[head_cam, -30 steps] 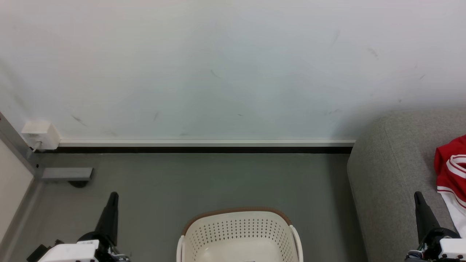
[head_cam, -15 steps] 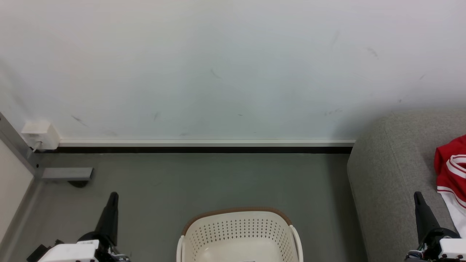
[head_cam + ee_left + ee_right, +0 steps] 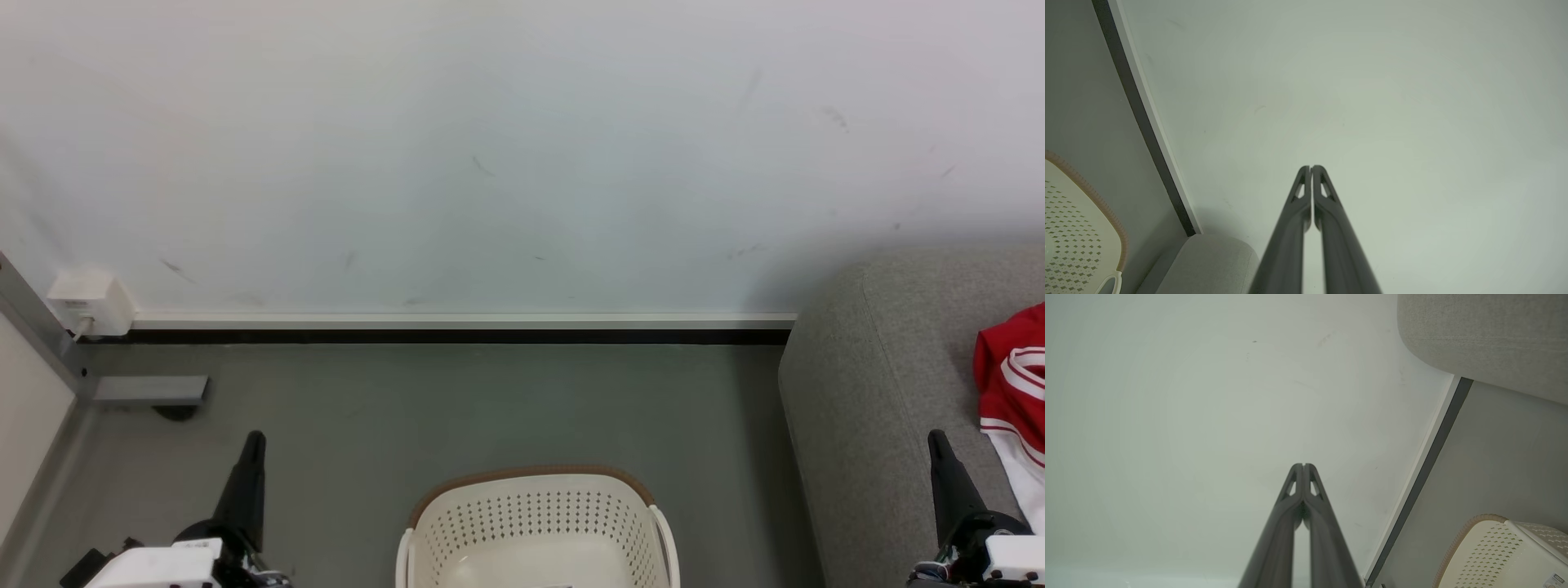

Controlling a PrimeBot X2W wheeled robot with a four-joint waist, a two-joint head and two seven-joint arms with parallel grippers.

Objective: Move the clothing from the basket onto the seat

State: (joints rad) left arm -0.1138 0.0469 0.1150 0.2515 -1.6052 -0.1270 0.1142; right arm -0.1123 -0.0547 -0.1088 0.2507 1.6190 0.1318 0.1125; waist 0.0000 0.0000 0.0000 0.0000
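Found the basket (image 3: 531,510) standing on the grey floor (image 3: 457,400), cut off at the bottom of the head view, with its brown rim and perforated far side toward the white wall (image 3: 490,147). Saw a strip of its pale bottom below those holes. Spotted the seat (image 3: 865,384) to the right of the basket, near it but apart, with bare floor between. Noted the clothing (image 3: 1008,376) lying on the seat, further right of the basket and well apart from it: red cloth with white stripes and a white panel, cut off at the head view's right edge. Caught the left fingers (image 3: 245,490) left of the basket, pressed together tip to tip, gripping nothing, pointing toward the wall. Caught the right fingers (image 3: 955,490) right of the basket, in front of the seat and just beside the clothing, likewise closed tight on nothing. Checked both wrist views and saw each pair meeting at the tips against the plain wall. Traced a dark skirting (image 3: 457,336) along the wall's foot beyond the basket, and a small white socket box (image 3: 90,302) far to the basket's left.
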